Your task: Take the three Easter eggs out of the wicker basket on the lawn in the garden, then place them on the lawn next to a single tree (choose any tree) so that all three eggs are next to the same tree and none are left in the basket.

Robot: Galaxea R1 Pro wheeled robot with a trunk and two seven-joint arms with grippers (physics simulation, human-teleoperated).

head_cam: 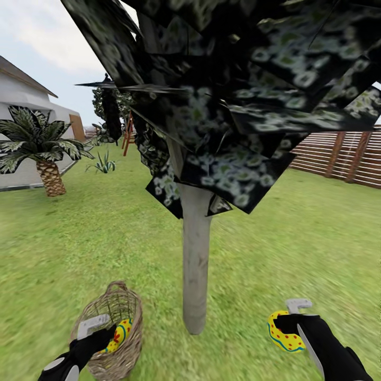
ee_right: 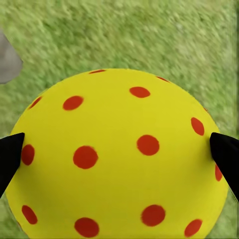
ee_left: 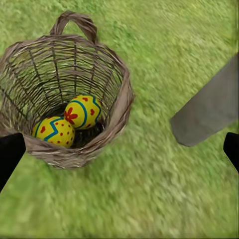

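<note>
The wicker basket (head_cam: 133, 346) stands on the lawn (head_cam: 296, 233) just left of the tree's pale trunk (head_cam: 196, 264), under dark blossom-flecked leaves. In the left wrist view the basket (ee_left: 120, 102) holds two yellow Easter eggs, one with a red flower mark (ee_left: 82, 111) and one with red dots and a blue zigzag (ee_left: 54, 131). My left gripper (head_cam: 103, 331) hangs open over the basket's rim. Right of the trunk, my right gripper (head_cam: 290, 323) is shut on a third yellow egg with red dots (head_cam: 283, 334), held above the grass (ee_right: 124, 149).
A scaly-trunked palm (head_cam: 50, 177) and a white house (head_cam: 26, 100) stand at the far left. A brown slat fence (head_cam: 344, 156) runs along the right. A spiky plant (head_cam: 104, 165) and another dark tree (head_cam: 110, 114) stand farther back. Grass spreads around the trunk.
</note>
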